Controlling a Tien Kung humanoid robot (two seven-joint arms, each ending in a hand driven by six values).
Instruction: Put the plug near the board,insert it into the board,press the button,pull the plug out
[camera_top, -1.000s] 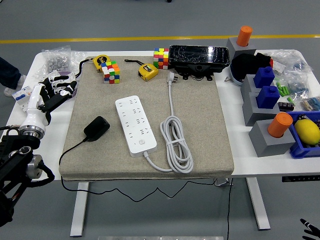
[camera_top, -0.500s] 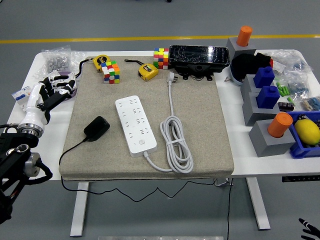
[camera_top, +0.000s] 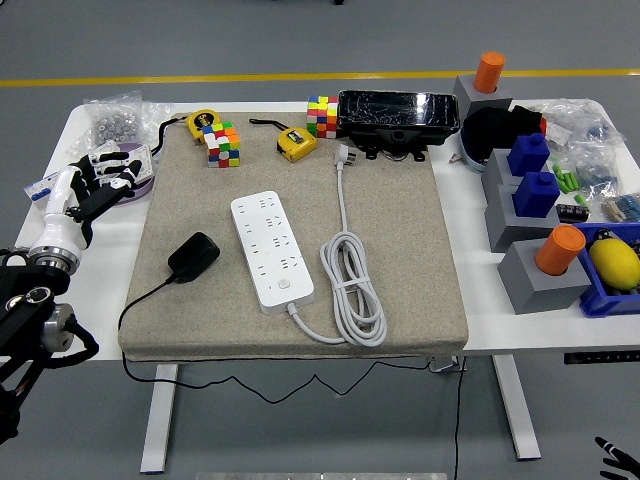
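Note:
A black plug (camera_top: 194, 255) lies on the beige mat (camera_top: 400, 210), left of the white power strip (camera_top: 270, 250); its thin black cable runs off the mat's front left. The strip has a round button (camera_top: 283, 285) near its front end and a coiled white cord (camera_top: 352, 290) to its right. My left hand (camera_top: 92, 190) hovers over the table's left edge, well left of the plug, fingers spread and holding nothing. Only the black fingertips (camera_top: 620, 462) of my right hand show at the bottom right corner, below the table.
Two colour cubes (camera_top: 222, 143) (camera_top: 321, 115), two yellow tape measures (camera_top: 296, 144) (camera_top: 203, 122) and a black device (camera_top: 398, 118) line the mat's back. Bags of small parts (camera_top: 115, 118) lie at the back left. Grey and blue blocks with orange cylinders (camera_top: 558, 250) crowd the right side.
My left arm has drawn back to the left and slightly toward the table's edge, away from the mat. Nothing on the mat has moved.

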